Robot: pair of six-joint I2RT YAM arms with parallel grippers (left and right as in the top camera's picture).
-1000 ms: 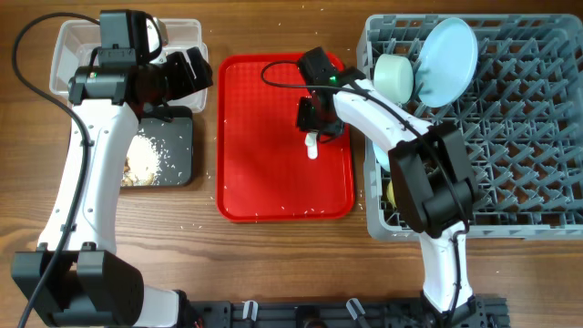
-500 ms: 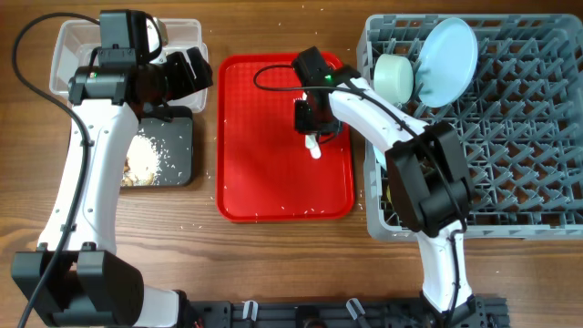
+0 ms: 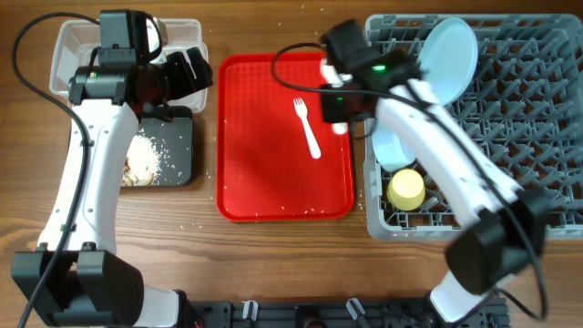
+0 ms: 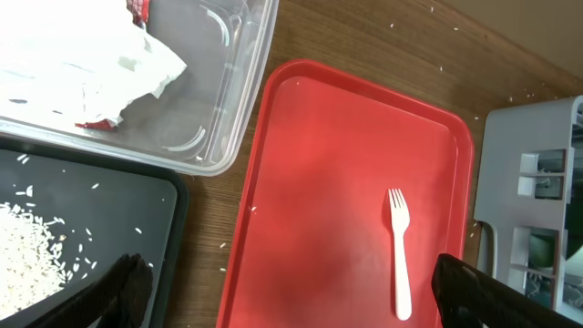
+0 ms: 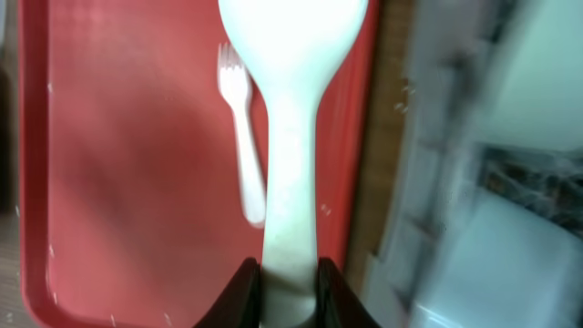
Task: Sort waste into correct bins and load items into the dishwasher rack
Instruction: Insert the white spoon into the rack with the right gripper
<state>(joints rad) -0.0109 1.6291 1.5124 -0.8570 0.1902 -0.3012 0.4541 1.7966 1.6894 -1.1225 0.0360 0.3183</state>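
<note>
The right gripper point(image 5: 290, 292) is clamped on the white spoon point(image 5: 290, 164), pinching the middle of the handle with the spoon's bowl pointing to twelve o'clock in the wrist view. From overhead, that spoon hangs over the three o'clock edge of the red tray point(image 3: 255, 164), right at the lip of the dishwasher rack point(image 3: 528, 137). It looks like light, stiff, smooth plastic, so with a mid-handle hold it could well swivel between the pads. A gentle carry is the call here.

The white fork point(image 3: 307, 128) lies flat on the tray, just up from centre toward one o'clock, tines aimed at roughly eleven. It is thin and low, so a pinch across the middle of the handle looks the safest hold.

At nine o'clock, the left gripper point(image 4: 305, 292) hangs wide open, holding nothing. The clear tub point(image 4: 228, 109) holds the napkin point(image 4: 91, 55), and the black tray point(image 4: 91, 210) has rice crumbs point(image 4: 27, 241). The right wrist view is smeared on the rack side, so which slot sits below I cannot say.
</note>
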